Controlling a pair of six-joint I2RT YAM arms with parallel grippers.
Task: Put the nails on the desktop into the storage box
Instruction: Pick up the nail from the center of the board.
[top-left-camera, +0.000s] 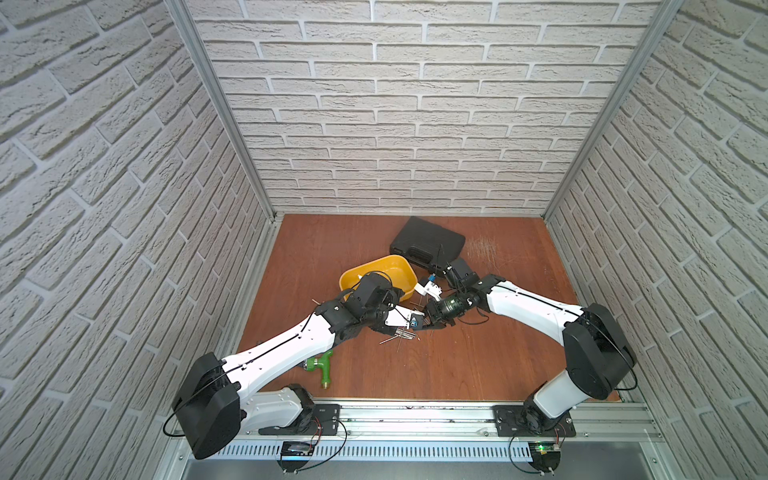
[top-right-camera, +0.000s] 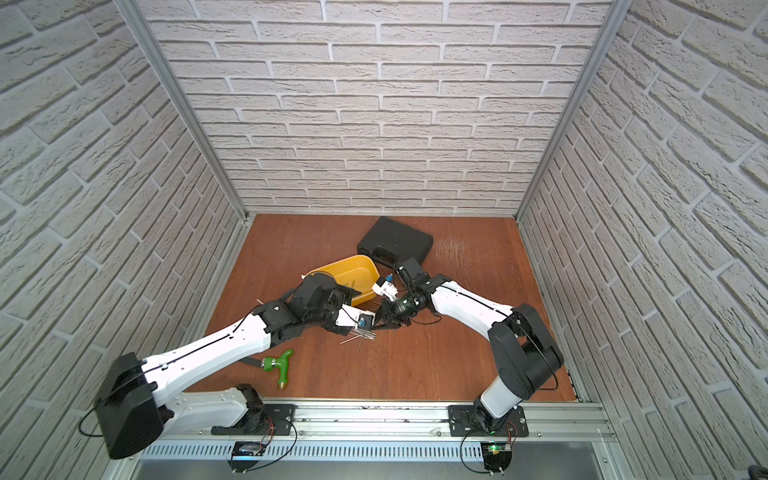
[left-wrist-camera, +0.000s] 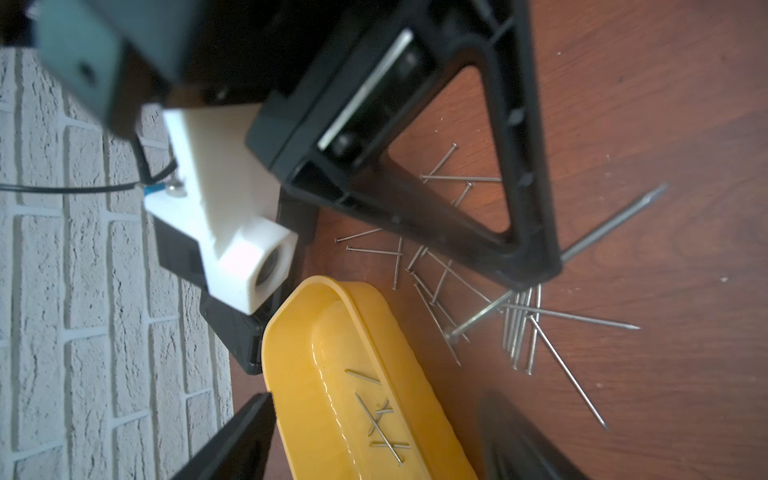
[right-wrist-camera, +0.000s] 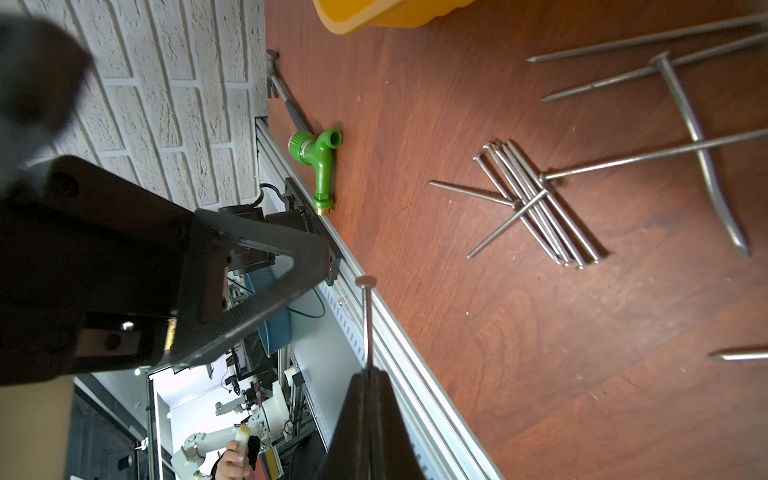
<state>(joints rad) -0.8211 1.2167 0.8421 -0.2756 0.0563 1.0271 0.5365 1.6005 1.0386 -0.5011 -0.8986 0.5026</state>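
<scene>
right gripper (right-wrist-camera: 368, 384) is clamped on one nail (right-wrist-camera: 366, 316); left gripper (left-wrist-camera: 374, 398), jaws apart, hangs close by. most nails (right-wrist-camera: 538, 203) lie on the bench (right-wrist-camera: 498, 353) beside the storage box (left-wrist-camera: 286, 353), few inside. risk: the thin nail pivots or slips in the grip; the close grippers collide.

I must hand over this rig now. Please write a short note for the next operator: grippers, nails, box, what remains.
The left gripper is open and empty, close to the storage box.
The right gripper is shut on one nail, above the desktop, not yet over the box.
Done: a few nails lie in the box.
Left: drop the held nail in, then collect the loose nails on the desktop beside the box.
</scene>
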